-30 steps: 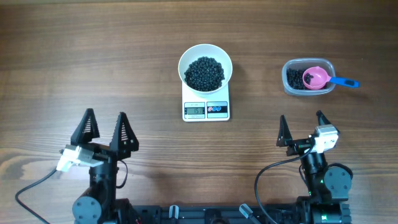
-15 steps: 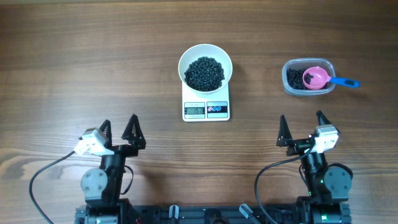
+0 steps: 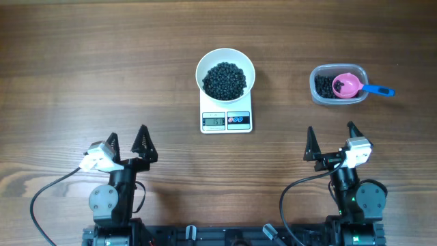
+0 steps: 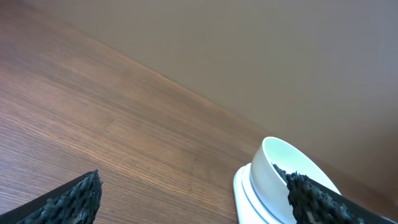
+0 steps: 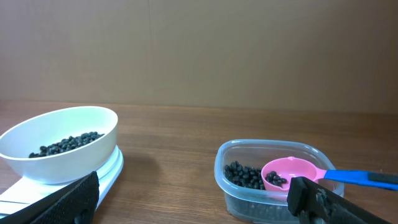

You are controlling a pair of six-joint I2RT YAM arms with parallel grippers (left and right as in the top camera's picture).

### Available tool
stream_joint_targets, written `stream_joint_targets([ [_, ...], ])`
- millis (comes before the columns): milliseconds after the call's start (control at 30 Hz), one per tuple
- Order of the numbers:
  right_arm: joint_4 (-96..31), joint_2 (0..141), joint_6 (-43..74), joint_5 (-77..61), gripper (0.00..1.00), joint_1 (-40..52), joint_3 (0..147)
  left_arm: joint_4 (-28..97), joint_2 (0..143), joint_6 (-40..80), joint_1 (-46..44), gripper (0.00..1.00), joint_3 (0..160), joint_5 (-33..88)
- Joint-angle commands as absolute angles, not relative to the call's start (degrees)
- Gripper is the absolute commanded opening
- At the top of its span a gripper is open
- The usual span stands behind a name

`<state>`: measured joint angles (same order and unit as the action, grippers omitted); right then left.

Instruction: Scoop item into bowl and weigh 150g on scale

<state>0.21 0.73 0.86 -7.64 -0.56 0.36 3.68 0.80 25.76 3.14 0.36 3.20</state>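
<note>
Since a second ago the left arm has lowered its gripper at the near edge of the brown wooden table [image 3: 102, 55], so the left gripper [image 3: 127, 139] now looks smaller in the overhead view. Its two black fingers stand wide apart and hold nothing. To the right, in the middle of the table, the flat white rectangular digital scale [image 3: 226, 113] carries the round plain white bowl [image 3: 203, 63]. The bowl covers the far part of the scale, and only the front with the grey display and two small buttons shows; the digits are too small to read with certainty. Inside the bowl lies a heap of tiny round black beads [image 3: 224, 80]. Further right, well apart from the scale, a clear rounded-rectangular plastic tub [image 3: 316, 94] holds more such beads and a small pink scoop [image 3: 348, 85], whose blue handle [image 3: 377, 89] sticks out over the right rim. A few beads lie in the scoop. At the near edge, the right gripper [image 3: 330, 135] has not moved; its fingers are also wide apart and empty.
</note>
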Motion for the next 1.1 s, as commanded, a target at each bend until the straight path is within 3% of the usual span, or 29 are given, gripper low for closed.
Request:
stream_joint_targets([
  [0, 0.4, 0.2, 1.5, -7.0, 1.0, -0.8, 0.3, 4.4, 0.2, 19.6, 3.7, 1.0, 0.3, 1.4],
  [367, 0.4, 0.2, 1.5, -7.0, 1.0, -0.8, 0.3, 4.6, 0.2, 19.2, 3.6, 1.0, 0.3, 1.7],
  [533, 0.4, 0.2, 1.5, -7.0, 1.0, -0.8, 0.3, 4.5, 0.2, 8.8, 3.7, 1.0, 0.3, 1.2],
  [1067, 0.4, 0.2, 1.5, -7.0, 0.99, -0.8, 0.3, 4.4, 0.2, 9.4, 3.7, 1.0, 0.3, 1.4],
])
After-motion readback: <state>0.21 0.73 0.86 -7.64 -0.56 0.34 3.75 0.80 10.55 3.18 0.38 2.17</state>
